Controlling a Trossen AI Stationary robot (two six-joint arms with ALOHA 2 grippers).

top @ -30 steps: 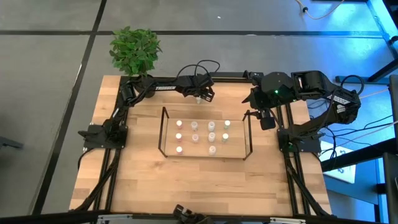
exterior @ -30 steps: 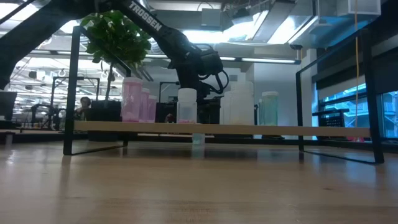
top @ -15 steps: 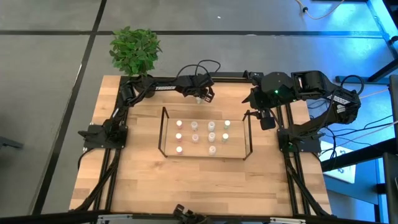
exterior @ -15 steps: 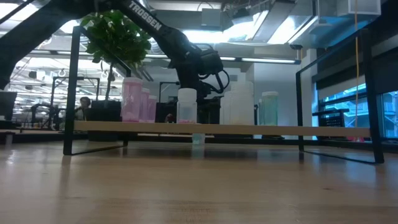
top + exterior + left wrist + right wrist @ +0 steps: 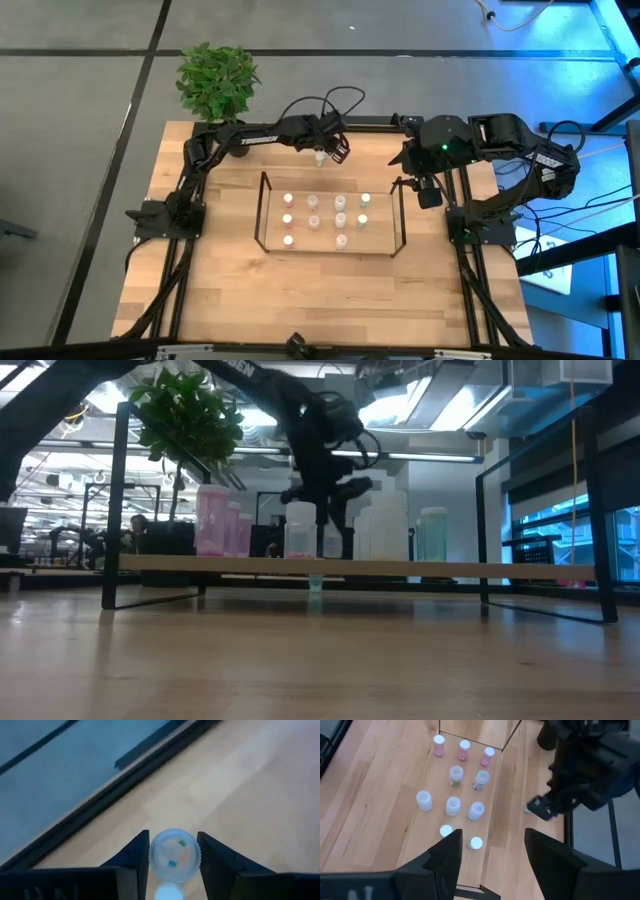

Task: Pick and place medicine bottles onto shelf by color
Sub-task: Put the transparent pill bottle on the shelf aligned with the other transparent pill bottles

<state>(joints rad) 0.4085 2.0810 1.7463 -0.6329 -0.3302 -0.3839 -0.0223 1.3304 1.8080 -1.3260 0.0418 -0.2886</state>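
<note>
My left gripper (image 5: 323, 154) stands at the table's far edge, behind the shelf (image 5: 266, 215), and is shut on a tiny clear medicine bottle (image 5: 175, 855) with coloured bits inside. Several more medicine bottles (image 5: 313, 203) stand upright in rows on the shelf's wooden board; the pink ones (image 5: 212, 520) are at its left end. My right gripper (image 5: 430, 192) hangs open above the shelf's right end, and nothing is between its fingers (image 5: 451, 851). My left gripper pinches the bottle's round sides (image 5: 152, 856) between its two fingers, one finger on each side. The fingers slant down from the table's far left. In the low view a greenish bit (image 5: 316, 584) shows at table level below the shelf's board. Whether the bottle is clear of the table I cannot tell.
A potted plant (image 5: 217, 80) stands at the far left corner. A black frame (image 5: 190, 185) runs round the table, and the arms' bases sit on it. Bare wood (image 5: 330, 300) lies between the shelf and the near edge.
My left gripper has risen behind the shelf and rolled about its own line, mostly in the last half second. My right arm has kept still.
</note>
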